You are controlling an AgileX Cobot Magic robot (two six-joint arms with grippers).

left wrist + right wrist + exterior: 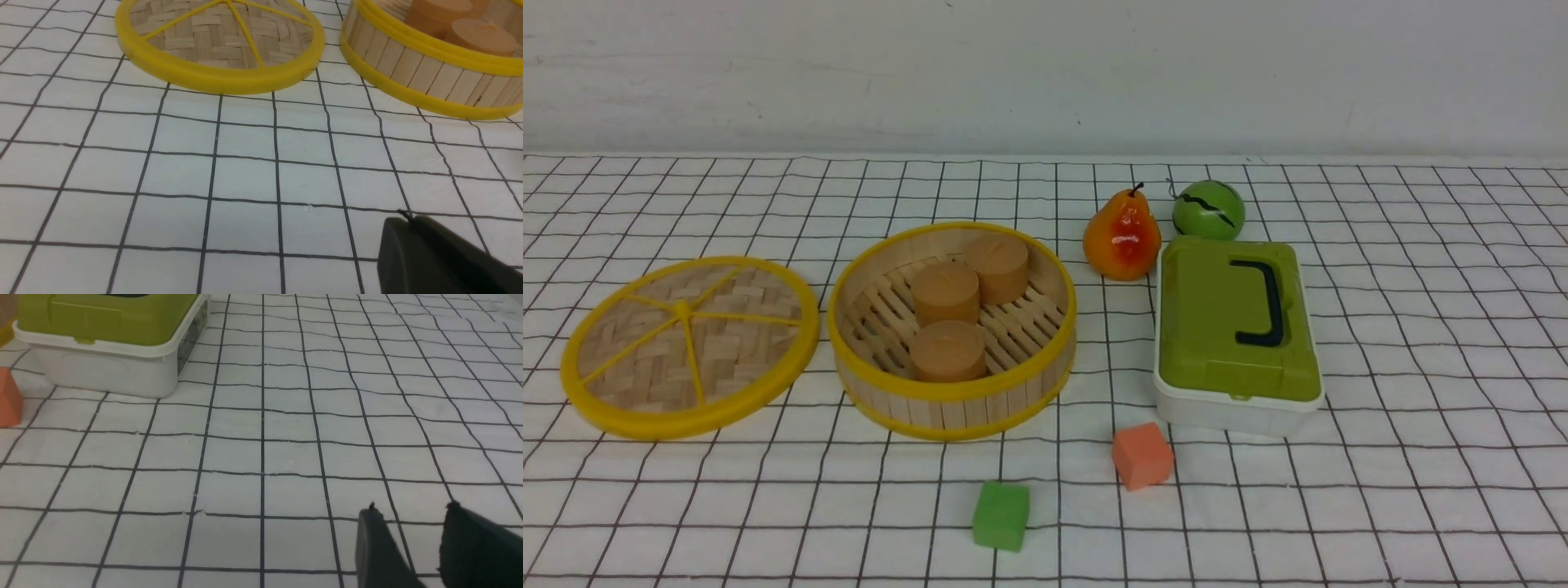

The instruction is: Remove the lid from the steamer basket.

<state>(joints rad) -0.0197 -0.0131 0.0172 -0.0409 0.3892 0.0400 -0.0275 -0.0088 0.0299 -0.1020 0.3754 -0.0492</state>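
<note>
The lid [690, 346] is seen lying flat on the checked cloth [1421, 327], just beside the steamer basket [952, 331] on its left, apart from it by a narrow gap. The basket is left uncovered, and three tan cylinders [945, 292] are seen standing on its slatted floor. To its right a pear [1121, 237] and a green ball [1209, 210] are placed behind a white box [1238, 335] with a green top. An orange cube [1143, 455] and a green cube [1001, 515] are set nearer the front. The left gripper [412, 224] is held shut above bare cloth, with nothing gripped. The right gripper [412, 514] is shown with its fingers [378, 547] parted by a small gap, empty.
</note>
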